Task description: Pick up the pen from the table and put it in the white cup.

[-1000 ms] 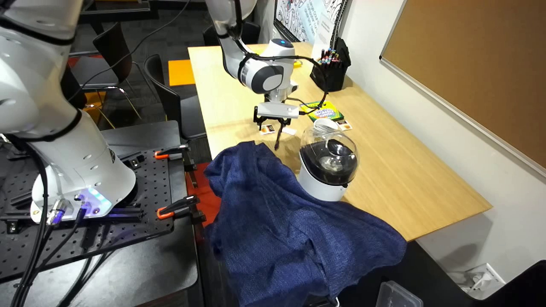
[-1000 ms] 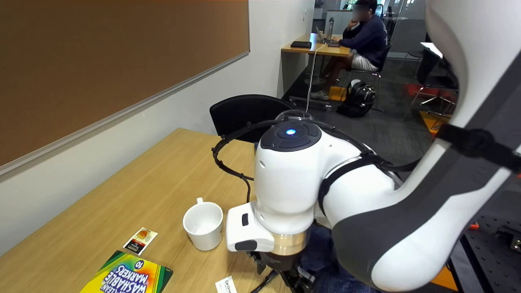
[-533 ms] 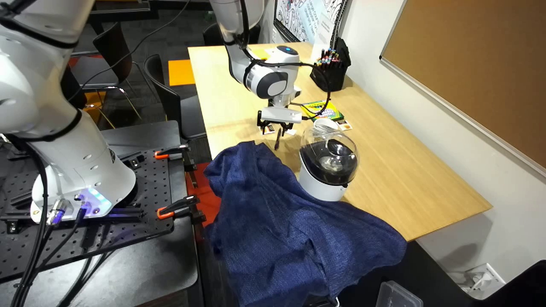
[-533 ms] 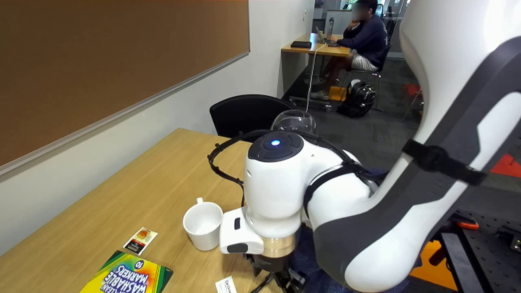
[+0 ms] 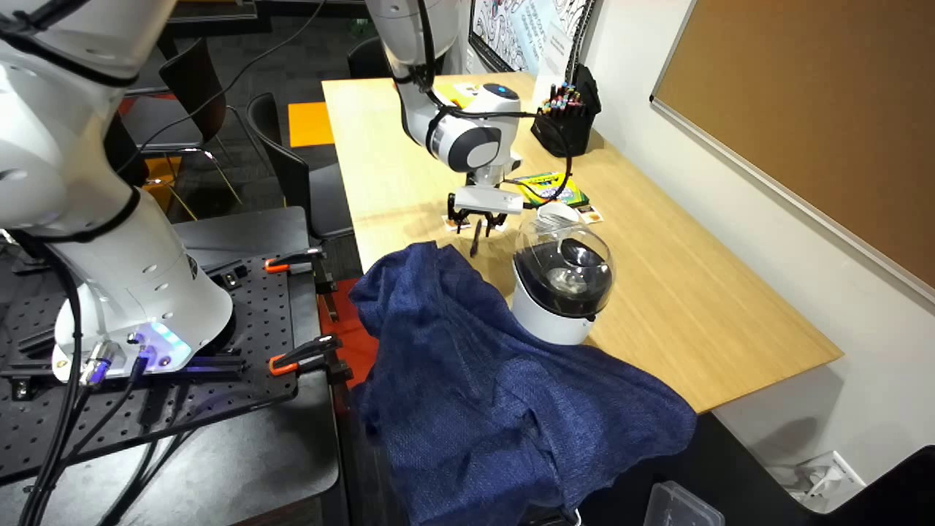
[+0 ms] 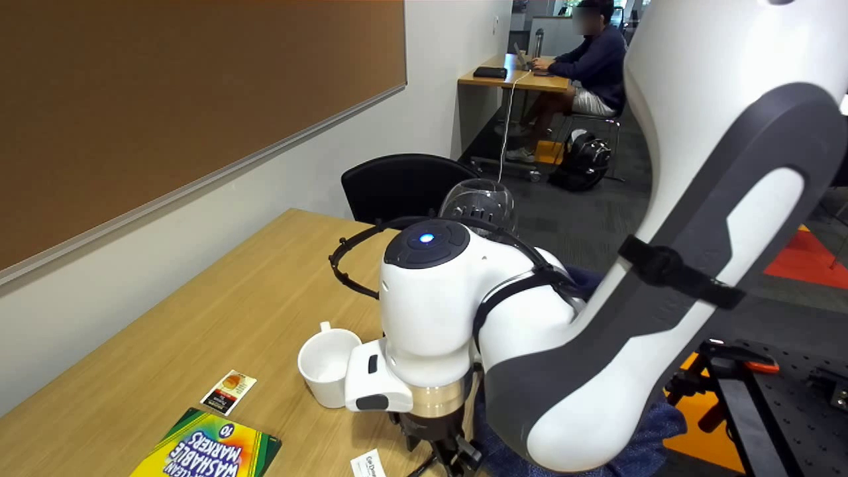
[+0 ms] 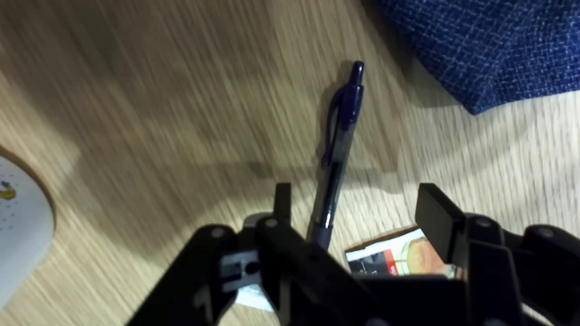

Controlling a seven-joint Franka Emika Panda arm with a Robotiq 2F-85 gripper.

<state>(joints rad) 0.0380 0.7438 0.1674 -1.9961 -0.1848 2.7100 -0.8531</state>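
Spread claw [image 7: 355, 198] above pen [image 7: 340, 154]; bare table [image 7: 158, 203] toward cup [image 6: 326, 389] (cloth edge [image 7: 480, 77] near).

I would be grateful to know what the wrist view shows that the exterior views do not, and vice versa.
Only the wrist view: the clip of the pen and a yellow print on the white cup. Only the exterior views: the corkboard, the clear-domed appliance and the marker pack. Both: the pen, the white cup, the blue cloth and the gripper.
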